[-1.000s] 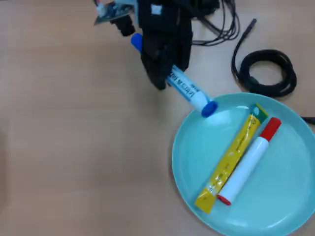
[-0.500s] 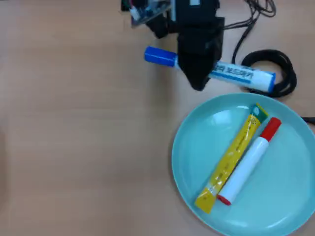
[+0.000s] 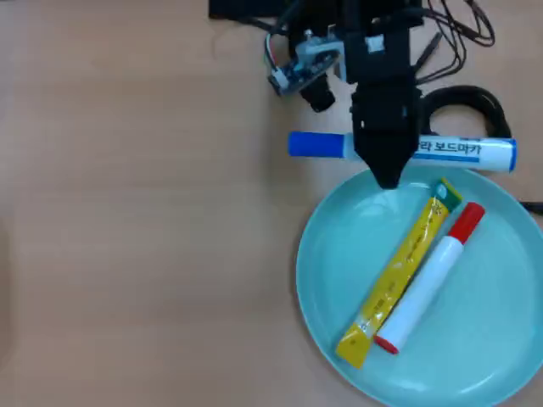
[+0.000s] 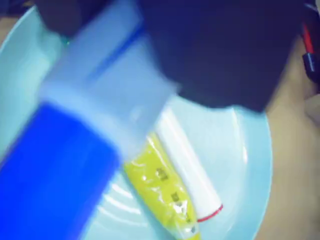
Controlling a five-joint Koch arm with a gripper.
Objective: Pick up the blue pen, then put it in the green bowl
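Blue-capped and level, the pen (image 3: 458,151) was clamped in the gripper (image 3: 387,174) at the bowl's (image 3: 339,280) far rim, seemingly clear of the dish, where a yellow packet (image 3: 399,275) lay.

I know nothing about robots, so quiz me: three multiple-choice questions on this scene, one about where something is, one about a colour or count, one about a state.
1. Where is the blue pen in the overhead view?
A. Lying inside the green bowl
B. Held across the bowl's upper rim
C. Lying on the table far left

2. How many things lie inside the green bowl?
A. None
B. Two
C. Four

3. What is the end effector doing?
A. Gripping the pen
B. Open and empty
C. Gripping the yellow packet

Answers: 1 B, the pen sits level by the top rim under the arm. 2 B, a yellow packet and a red-capped marker. 3 A, the pen's barrel passes through the end effector.
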